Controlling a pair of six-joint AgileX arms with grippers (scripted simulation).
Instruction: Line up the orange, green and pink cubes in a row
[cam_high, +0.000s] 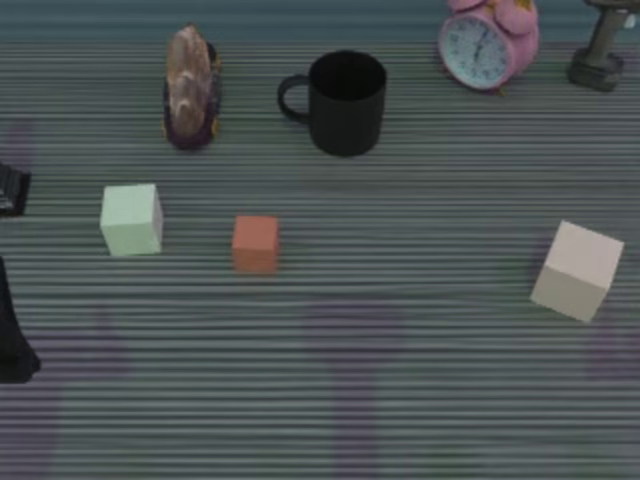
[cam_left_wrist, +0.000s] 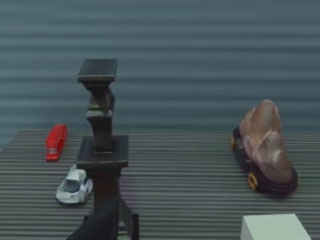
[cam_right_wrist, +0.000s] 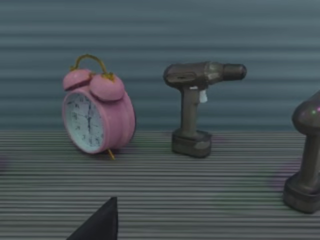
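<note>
Left end effector (cam_high: 12, 350) parked at worktop's (cam_high: 400, 380) left edge; finger state indiscernible. Right arm out of top view. Green cube (cam_high: 131, 219) left, orange cube (cam_high: 255, 243) just beside it, pink cube (cam_high: 578, 270) far right.

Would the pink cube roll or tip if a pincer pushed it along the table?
The pink cube probably slides rather than rolls: flat faces, sitting square on the table. It looks rigid, so it should keep shape. Turned askew, it may twist if pushed off-centre.
</note>
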